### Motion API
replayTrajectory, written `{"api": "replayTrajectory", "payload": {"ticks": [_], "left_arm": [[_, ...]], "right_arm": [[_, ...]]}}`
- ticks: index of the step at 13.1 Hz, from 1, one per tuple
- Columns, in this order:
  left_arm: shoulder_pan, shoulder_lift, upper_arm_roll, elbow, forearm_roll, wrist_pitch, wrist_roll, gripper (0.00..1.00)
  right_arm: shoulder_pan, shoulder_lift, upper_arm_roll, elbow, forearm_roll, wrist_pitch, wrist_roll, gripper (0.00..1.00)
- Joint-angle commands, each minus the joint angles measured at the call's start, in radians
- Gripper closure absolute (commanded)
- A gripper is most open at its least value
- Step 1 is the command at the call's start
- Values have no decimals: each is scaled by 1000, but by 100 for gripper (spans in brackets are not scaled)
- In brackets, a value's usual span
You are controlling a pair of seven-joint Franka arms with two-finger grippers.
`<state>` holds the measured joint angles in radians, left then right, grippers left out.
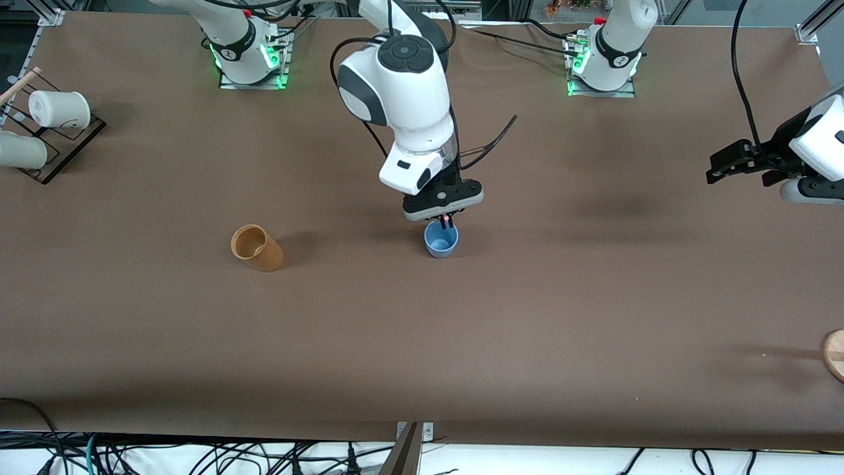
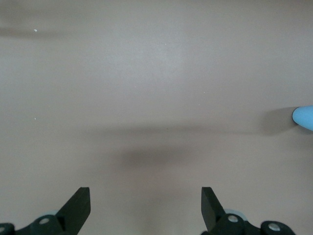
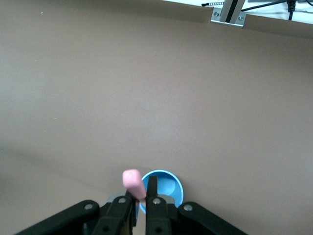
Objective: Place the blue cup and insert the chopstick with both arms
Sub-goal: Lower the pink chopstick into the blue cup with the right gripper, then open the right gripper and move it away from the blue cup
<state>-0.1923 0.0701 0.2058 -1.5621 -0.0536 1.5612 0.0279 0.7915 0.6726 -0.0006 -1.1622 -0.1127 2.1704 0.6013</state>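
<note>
One right gripper [image 1: 447, 223] pinching chopstick [image 3: 132, 183] over blue cup [image 1: 440, 240], left gripper [image 2: 145, 205] spread

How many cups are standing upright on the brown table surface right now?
2. The blue cup stands mid-table under the right gripper, which holds the chopstick over it. The tan cup stands beside it, toward the right arm's end.

Two white arms, black grippers.
We see glossy white jointed shells on our right arm [image 1: 402, 99] and left arm [image 1: 817, 142], with dark grey round joint caps, green lights glowing at both bases, and black cables looping off them; each black gripper [image 1: 443, 221] shows small silver screws on its finger mounts.
</note>
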Motion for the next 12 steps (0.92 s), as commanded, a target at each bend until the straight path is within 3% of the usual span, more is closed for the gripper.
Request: {"api": "replayTrajectory", "payload": {"ticks": [1, 8, 9, 12], "left_arm": [[10, -10, -11, -6, -3, -3, 12, 0], [10, -10, -11, -6, -3, -3, 12, 0], [10, -10, -11, -6, -3, -3, 12, 0], [10, -10, -11, -6, -3, -3, 12, 0]], "right_arm": [[-3, 27, 2, 21, -27, 13, -14, 100], [5, 73, -1, 13, -73, 13, -2, 99], [5, 76, -1, 12, -71, 13, 0, 88], [5, 79, 1, 12, -62, 13, 35, 39]]}}
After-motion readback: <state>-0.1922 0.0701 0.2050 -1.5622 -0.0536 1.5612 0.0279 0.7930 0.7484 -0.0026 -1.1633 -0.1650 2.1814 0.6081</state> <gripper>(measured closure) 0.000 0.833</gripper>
